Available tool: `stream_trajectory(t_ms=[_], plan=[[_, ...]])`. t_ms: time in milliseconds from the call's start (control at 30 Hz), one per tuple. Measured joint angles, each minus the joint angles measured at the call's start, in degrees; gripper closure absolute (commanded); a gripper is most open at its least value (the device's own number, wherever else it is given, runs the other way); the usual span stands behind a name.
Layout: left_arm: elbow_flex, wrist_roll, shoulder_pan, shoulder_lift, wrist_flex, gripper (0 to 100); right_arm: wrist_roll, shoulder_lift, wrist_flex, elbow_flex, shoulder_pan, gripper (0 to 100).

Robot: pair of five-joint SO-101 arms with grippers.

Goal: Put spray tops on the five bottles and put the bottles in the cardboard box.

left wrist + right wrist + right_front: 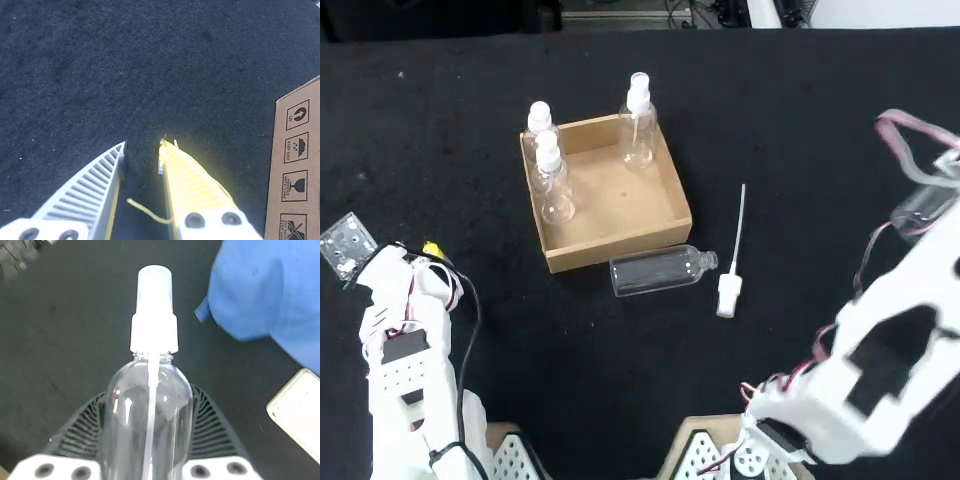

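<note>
**A:** While the right claw (152,405) is clamped on a clear plastic bottle (150,435) with a white spray top (154,315), what's in the brown cardboard box (605,250)?

**B:** 3 upright: a capped bottle (638,125) at 1 far corner, 2 more capped bottles (555,185) by the other. On the black worktop (800,120), an uncapped bottle (660,270) lies just beside the box's near wall, with a loose spray top (728,290) near its neck. The left claw (142,150) is slightly parted, holding nothing.

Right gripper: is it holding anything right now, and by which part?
Yes: the right gripper grips a clear bottle with its spray top on, clamped around the body. The left gripper holds nothing.
</note>
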Motion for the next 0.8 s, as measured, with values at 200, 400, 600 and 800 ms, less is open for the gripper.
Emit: stream_trajectory(t_ms=[200, 400, 600, 800], plan=[[0.0, 0.0, 0.0, 0.0, 0.0, 91, -0.09, -20.22, -34.2, 40.62, -0.18, 98.8], [0.0, 0.0, 0.09, 0.0, 0.0, 91, 3.16, -28.66, -69.63, 73.32, -0.18, 98.8], [0.0, 0.0, 0.09, 0.0, 0.0, 91, 5.45, -28.48, -96.35, 89.67, -0.18, 98.8], [0.0, 0.0, 0.09, 0.0, 0.0, 91, 5.45, -18.02, -122.64, 95.38, -0.18, 98.8]])
